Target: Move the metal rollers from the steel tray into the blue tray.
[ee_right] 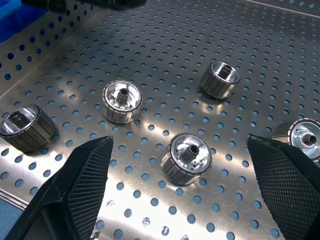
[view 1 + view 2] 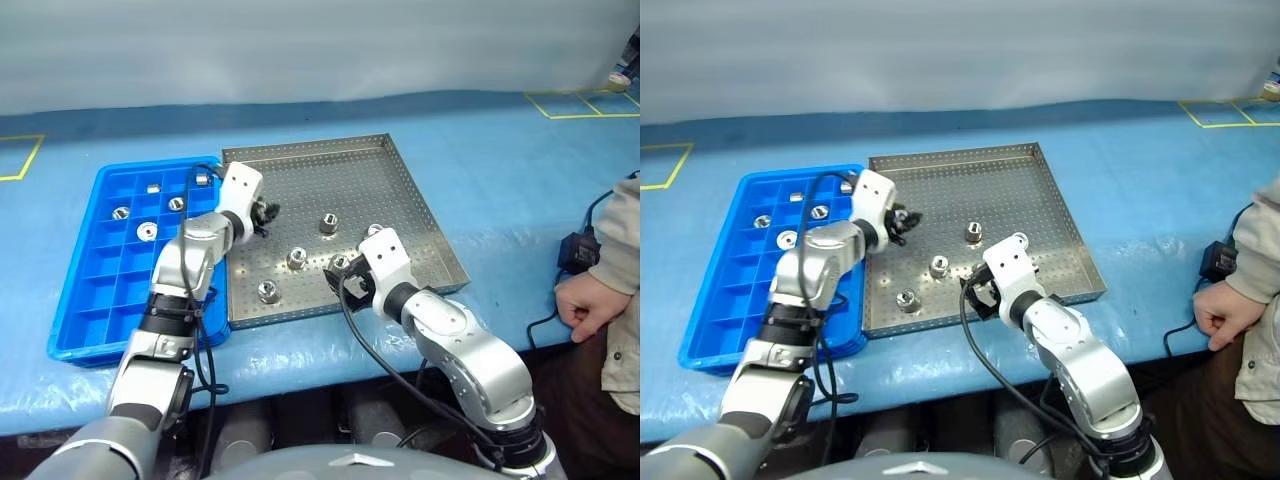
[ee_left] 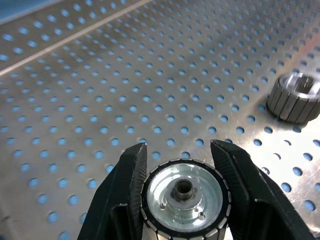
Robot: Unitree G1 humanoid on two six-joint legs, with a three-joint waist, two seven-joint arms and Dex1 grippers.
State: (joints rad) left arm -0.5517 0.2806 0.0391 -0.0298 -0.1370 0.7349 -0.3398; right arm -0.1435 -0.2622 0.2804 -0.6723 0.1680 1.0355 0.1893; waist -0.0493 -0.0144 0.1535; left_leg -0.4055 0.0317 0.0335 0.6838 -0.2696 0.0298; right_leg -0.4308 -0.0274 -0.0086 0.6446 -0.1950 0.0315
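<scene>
Left pincer [image 2: 264, 214] is clamped tight on one of the metal rollers [image 3: 183, 196]; wrist cam shows both black fingers [image 3: 122, 192] pressed on its ribbed sides, flat face w/ the centre hole looking back at the lens. It hangs over the steel tray [image 2: 420, 205] near that tray's left rim, right beside the blue tray [image 2: 80, 300], so imo it's mid-carry and the next bit is just swinging across the rim and picking a free compartment. Side grip makes sense, the thing's a short cylinder and prob slippery.

Right pincer [image 2: 347, 276] is spread wide w/ nothing in it, parked low over the near part of the steel tray. From its wrist cam there's a roller [image 1: 186, 158] sitting just about between the two pads, so I'd guess it's lined up for the next pick.

Where stuff is: head cam shows a few rollers loose on the steel tray, e.g. one mid-tray [image 2: 327, 223] and one near the front edge [image 2: 267, 291], plus several already dropped in far compartments of the blue tray, like this one [image 2: 146, 231]. Both trays sit on the blue counter [image 2: 500, 150]. Person's hand [image 2: 580, 305] rests on the counter edge to the robot's right, well apart from the trays.

Wrist cams give you grip detail & roller faces that the head view hides behind the arms; head view gives the layout, blue tray and the person
</scene>
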